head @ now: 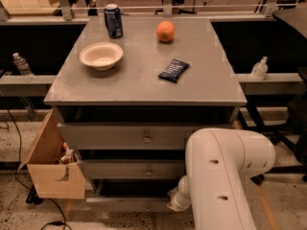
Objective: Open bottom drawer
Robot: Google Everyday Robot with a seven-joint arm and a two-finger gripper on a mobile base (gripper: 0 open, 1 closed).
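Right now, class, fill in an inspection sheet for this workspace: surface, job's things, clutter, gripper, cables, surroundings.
Surface: grey cabinet top, flat, carrying four items.
Job's things: bottom drawer, lowest front; knob visible.
Clutter: bowl, can, orange, dark packet.
Grippers: gripper low at the bottom drawer's front, largely hidden by the white arm.
Cables: black cable on the floor, left.
Surroundings: cardboard box; water bottle; small bottle.

Smooth white robot arm [225,171], dotted with dark screw holes, tapers to pale gripper [175,202] at bottom drawer [124,204]
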